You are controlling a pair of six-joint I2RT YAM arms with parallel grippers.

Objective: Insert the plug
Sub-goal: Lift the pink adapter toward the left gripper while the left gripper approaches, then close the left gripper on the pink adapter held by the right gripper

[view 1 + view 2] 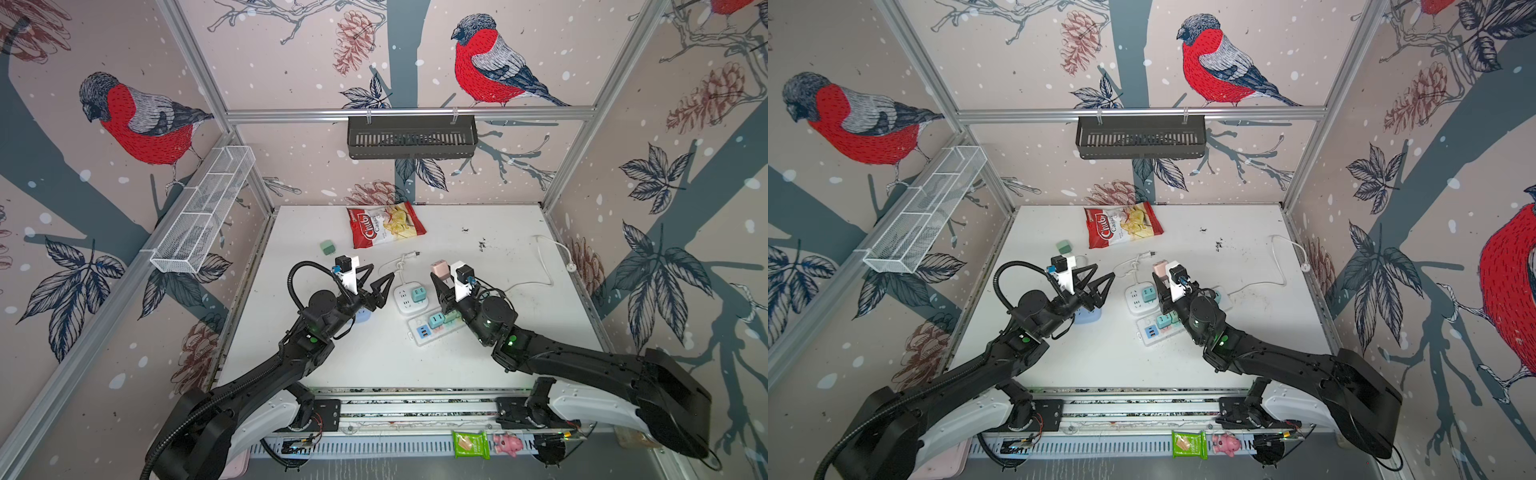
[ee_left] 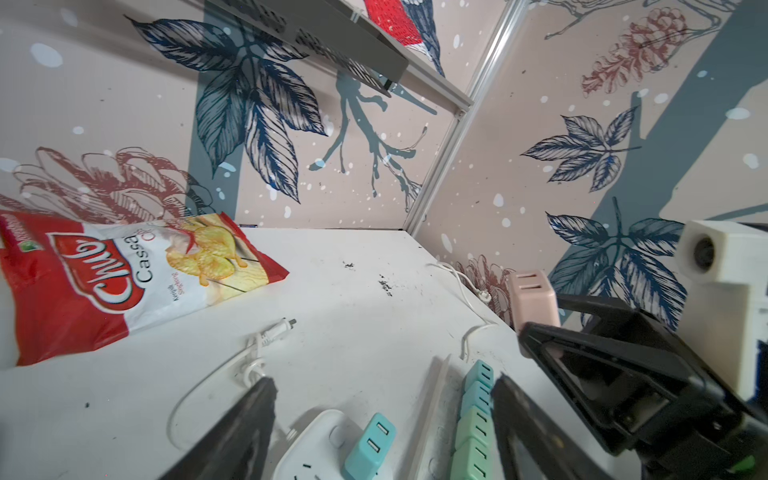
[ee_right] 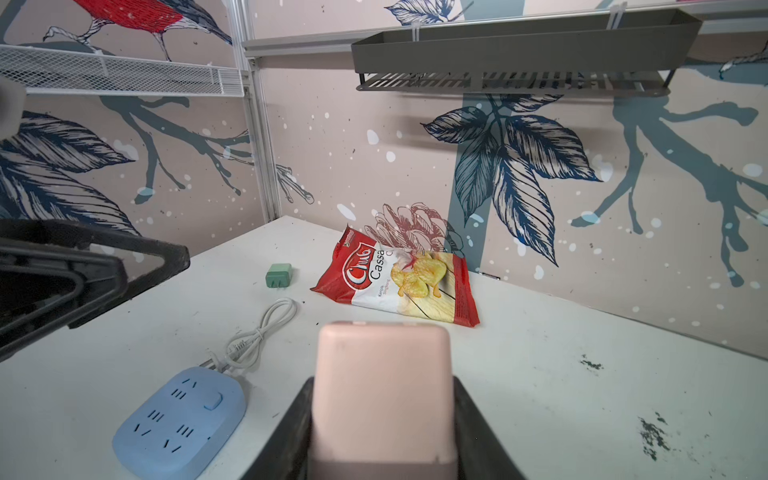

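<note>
While my right hand [image 1: 440,282] clamps the pink plug [image 1: 438,267] near the white strip [image 1: 401,297], left hand [image 1: 382,272] apart, I'd square its prongs over a free socket.

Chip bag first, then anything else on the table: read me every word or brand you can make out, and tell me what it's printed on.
"Chuby": brand, white script on red, on the chip bag.
"Cassa": same bag, the rest lost in a fold.
"Keripik Singkong": small print beside it, as far as I can tell.
Green packet at the front rail: print too small to read.
White power strip: no readable marks.
</note>
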